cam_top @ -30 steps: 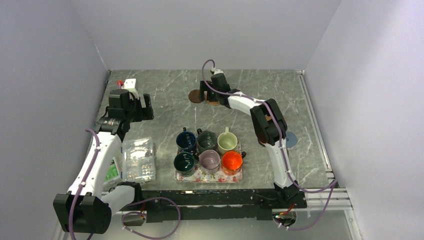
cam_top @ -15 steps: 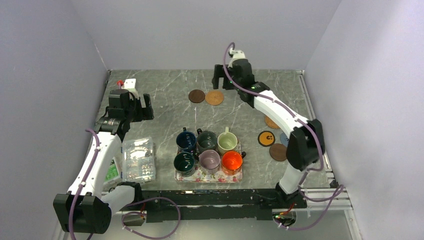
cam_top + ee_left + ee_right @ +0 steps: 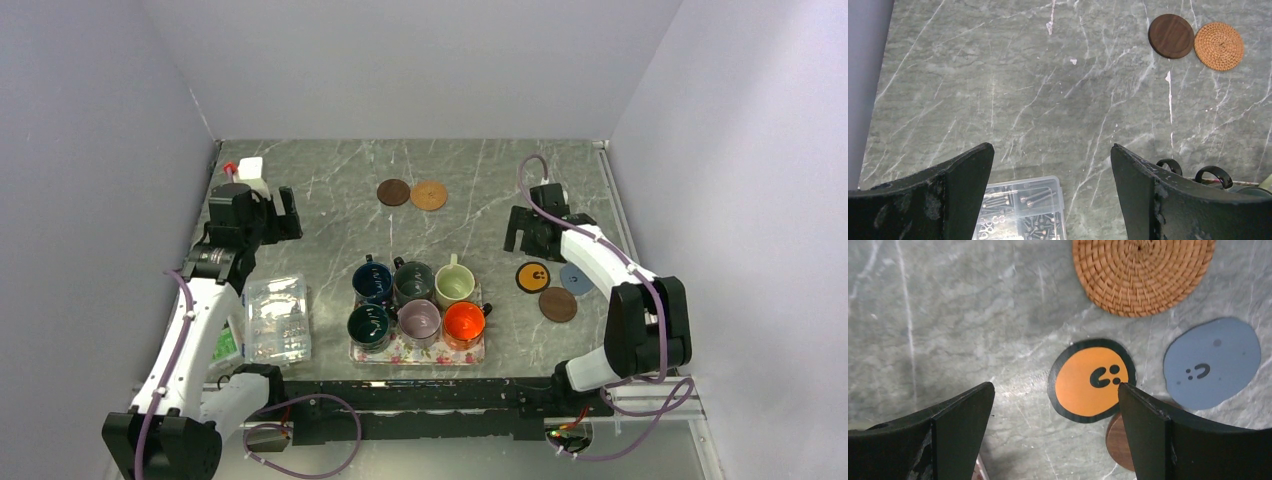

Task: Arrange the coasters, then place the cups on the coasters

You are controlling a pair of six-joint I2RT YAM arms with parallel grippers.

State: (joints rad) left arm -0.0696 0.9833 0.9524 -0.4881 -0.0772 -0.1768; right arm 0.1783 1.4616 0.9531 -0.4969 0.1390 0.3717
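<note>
Grey veined marble table (image 3: pixel 330 180) between pale lilac walls carries a rectangular floral tray (image 3: pixel 400 353) holding six small handled mugs (image 3: pixel 419 321). All stand upright, and the back row's handles are turned away from the arms. Beyond the tray lie a dark brown wooden disc coaster (image 3: pixel 393 191) and a tan woven round coaster (image 3: pixel 428 194), just beside each other.

Right of the tray cluster an orange disc coaster with a black rim (image 3: pixel 1091 378), a blue-grey one (image 3: pixel 1212 363), a second woven one (image 3: pixel 1143 270) and a brown one (image 3: pixel 557 304) tucked partly under the orange. Round and flat, none has a long axis.

The right gripper (image 3: pixel 1054 389) hangs over that cluster, jaws wide and empty. The left gripper (image 3: pixel 1052 150), left of the tray, likewise gapes on nothing.

The risk, as I judge it, is that thin discs crowded this closely get dragged or pinched two at once.
</note>
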